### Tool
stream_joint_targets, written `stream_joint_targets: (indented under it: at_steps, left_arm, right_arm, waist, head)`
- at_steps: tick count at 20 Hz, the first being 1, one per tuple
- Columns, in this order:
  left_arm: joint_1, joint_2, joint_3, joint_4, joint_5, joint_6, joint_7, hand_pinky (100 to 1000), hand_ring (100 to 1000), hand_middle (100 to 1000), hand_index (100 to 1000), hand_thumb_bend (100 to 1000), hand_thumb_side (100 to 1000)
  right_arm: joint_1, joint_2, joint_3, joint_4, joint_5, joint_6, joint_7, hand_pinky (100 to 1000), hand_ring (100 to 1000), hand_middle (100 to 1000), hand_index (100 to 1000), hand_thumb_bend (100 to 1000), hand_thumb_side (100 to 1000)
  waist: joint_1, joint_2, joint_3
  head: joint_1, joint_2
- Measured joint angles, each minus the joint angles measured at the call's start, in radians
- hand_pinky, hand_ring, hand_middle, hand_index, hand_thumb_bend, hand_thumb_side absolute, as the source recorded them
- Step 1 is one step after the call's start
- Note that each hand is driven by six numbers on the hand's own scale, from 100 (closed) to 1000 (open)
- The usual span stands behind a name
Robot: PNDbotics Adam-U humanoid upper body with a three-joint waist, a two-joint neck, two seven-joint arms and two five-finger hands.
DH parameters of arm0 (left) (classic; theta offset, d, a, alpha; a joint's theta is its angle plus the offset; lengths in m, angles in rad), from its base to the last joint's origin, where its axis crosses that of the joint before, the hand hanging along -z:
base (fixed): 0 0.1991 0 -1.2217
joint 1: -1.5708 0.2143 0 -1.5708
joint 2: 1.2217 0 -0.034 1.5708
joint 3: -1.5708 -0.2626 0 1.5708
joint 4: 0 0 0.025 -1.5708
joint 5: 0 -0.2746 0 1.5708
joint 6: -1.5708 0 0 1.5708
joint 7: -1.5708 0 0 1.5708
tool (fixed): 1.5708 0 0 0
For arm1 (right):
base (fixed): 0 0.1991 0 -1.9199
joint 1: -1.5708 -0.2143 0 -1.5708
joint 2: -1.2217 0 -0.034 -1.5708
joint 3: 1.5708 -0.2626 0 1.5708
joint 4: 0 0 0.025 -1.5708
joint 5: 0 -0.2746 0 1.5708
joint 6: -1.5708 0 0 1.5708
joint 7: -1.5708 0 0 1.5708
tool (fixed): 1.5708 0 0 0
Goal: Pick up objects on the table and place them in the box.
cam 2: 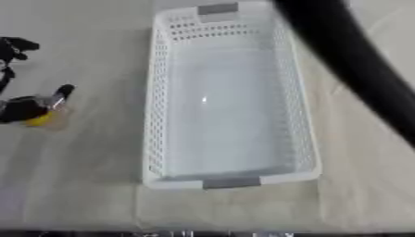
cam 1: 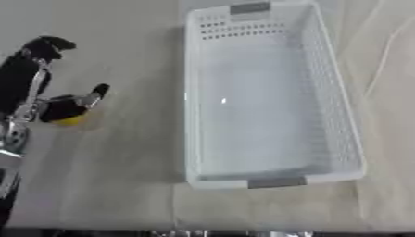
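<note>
A long white perforated box [cam 1: 191,115] with grey handle tabs lies lengthwise in the middle of the table, and its floor shows bare white. At the left edge my left hand [cam 1: 58,109] rests low on the table, its black fingers open, the lower one partly hiding a small yellow object [cam 1: 71,121] of which only the lower part shows. One finger [cam 1: 99,90] points up toward the box, about a hand's width from its left wall. The right hand shows in neither view.
A pale beige cloth [cam 1: 105,185] covers the table, with creases to the right of the box. In the right eye view a thick black arm or tube [cam 2: 356,69] crosses the upper right corner, over the box's far right rim. The table's front edge [cam 1: 203,231] runs along the bottom.
</note>
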Motion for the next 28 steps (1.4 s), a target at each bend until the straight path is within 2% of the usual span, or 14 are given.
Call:
stream_joint_targets:
  at_steps: [22,24,25,26,27,28]
  left_arm:
    - [0.081,-0.048,0.010,0.059,-0.036,0.013,-0.004,370,612,711,733,374,574]
    - [0.084,-0.049,0.014,0.059,-0.037,0.014,-0.002,337,592,697,737,361,509]
    - [0.084,-0.049,0.016,0.058,-0.037,0.015,-0.001,288,568,682,750,341,461]
    - [0.086,-0.052,0.019,0.057,-0.037,0.016,-0.002,120,468,613,783,267,339]
    - [0.087,-0.056,0.021,0.056,-0.037,0.020,-0.004,100,375,562,791,190,250]
    - [0.088,-0.058,0.022,0.056,-0.038,0.025,-0.007,100,323,532,787,156,185]
  right_arm:
    - [-0.002,0.001,-0.005,-0.009,0.005,0.001,-0.002,511,617,674,720,100,936]
    - [-0.005,0.001,-0.006,-0.016,0.007,0.000,-0.004,511,617,674,720,100,936]
    - [-0.007,0.001,-0.006,-0.020,0.009,-0.001,-0.004,511,617,674,720,100,936]
    - [-0.008,0.001,-0.007,-0.024,0.012,-0.001,-0.005,511,617,674,721,100,936]
    - [-0.009,0.001,-0.009,-0.028,0.014,-0.001,-0.005,510,617,674,721,100,940]
    - [-0.009,0.001,-0.012,-0.032,0.018,-0.001,-0.005,510,616,674,721,100,936]
  waist:
    - [0.000,0.014,0.006]
    - [0.000,0.016,0.006]
    - [0.000,0.018,0.006]
    - [0.000,0.019,0.006]
    - [0.000,0.019,0.008]
    - [0.000,0.019,0.008]
  head:
    - [0.003,0.001]
    - [0.007,0.002]
    - [0.008,0.002]
    - [0.008,0.002]
    - [0.008,0.003]
    - [0.009,0.004]
